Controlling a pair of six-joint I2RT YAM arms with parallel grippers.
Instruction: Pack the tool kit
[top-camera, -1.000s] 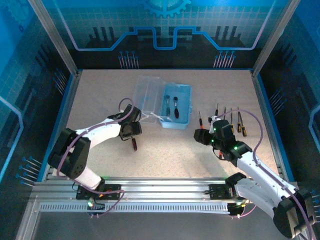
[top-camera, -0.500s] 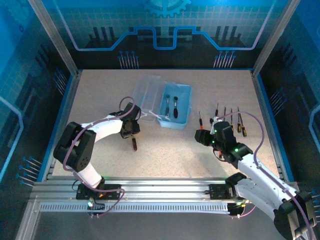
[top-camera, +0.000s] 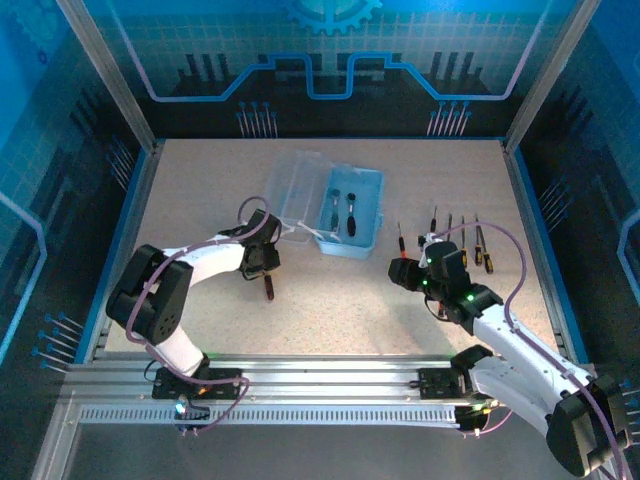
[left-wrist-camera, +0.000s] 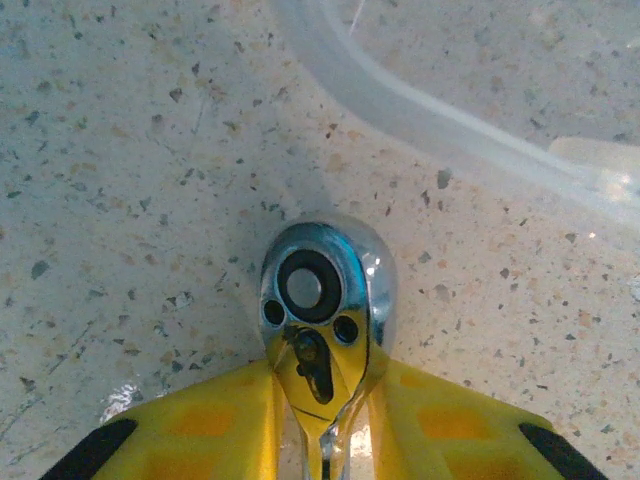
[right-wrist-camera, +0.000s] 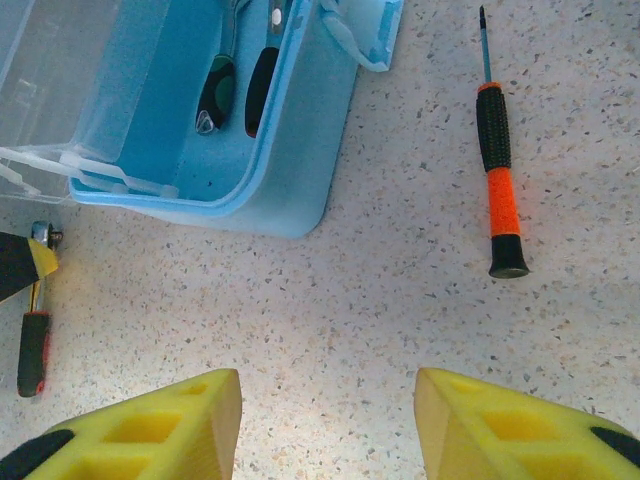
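Note:
The tool kit case (top-camera: 372, 222) lies open at mid-table, light blue, its clear lid (top-camera: 297, 185) folded out to the left. Two dark-handled tools (top-camera: 343, 213) lie inside, also seen from the right wrist (right-wrist-camera: 240, 88). My left gripper (left-wrist-camera: 322, 385) is closing on the neck of a chrome ratchet (left-wrist-camera: 322, 290) that lies on the table in front of the lid; its dark and red handle (top-camera: 268, 288) points toward me. My right gripper (right-wrist-camera: 328, 400) hovers open over bare table right of the case. A black-and-orange screwdriver (right-wrist-camera: 497, 160) lies just ahead of it to the right.
Several slim screwdrivers (top-camera: 449, 232) lie side by side right of the case, tips pointing away. The case's white latch strap (right-wrist-camera: 120, 172) sticks out at its near left corner. Blue walls and metal posts close in the table (top-camera: 200, 180).
My left gripper's fingers have closed in on the ratchet's neck, and the left arm has shifted slightly. The right arm has hardly moved.

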